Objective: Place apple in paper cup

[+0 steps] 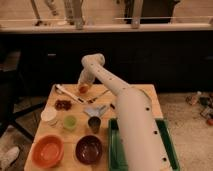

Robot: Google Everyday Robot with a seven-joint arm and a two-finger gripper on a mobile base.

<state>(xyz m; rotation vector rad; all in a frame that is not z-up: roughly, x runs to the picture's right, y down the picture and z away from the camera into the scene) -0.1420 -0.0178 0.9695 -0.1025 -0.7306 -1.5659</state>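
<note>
**A:** Where is the claw (83, 87) right now?

**B:** Upper left of the worktop (145, 97), pointing down from the end of the white arm (107, 80). Its tips are together on the apple (83, 90). I read that as a grip, though the fruit sits low, so I can't say it is off the wood.

**A:** And the paper cup (48, 116)?

**B:** At the worktop's left edge, lower in the frame than the apple and well apart from it. It is upright, with its mouth open.

**A:** So how should the carry go?

**B:** I'd lift straight up first. The berry cluster (62, 104) and a white-handled utensil (67, 92) lie between the fruit and the cup. Then travel down-left in the frame and centre over the white rim, not the green cup (70, 122) just beside it. Lower the apple into the mouth before letting go — a light cup could tip if the fruit drops onto its edge.

**A:** What about the surface?

**B:** It is pale wood and crowded. A metal cup (94, 124) stands mid-worktop, an orange bowl (48, 151) and a dark bowl (89, 149) sit along the lower edge, and a green tray (169, 142) at lower right is partly behind the arm.

**A:** And the room?

**B:** Dark cabinet fronts run under a pale ledge across the top. A speckled floor (185, 125) lies to the right, with clutter at the far right edge.
</note>
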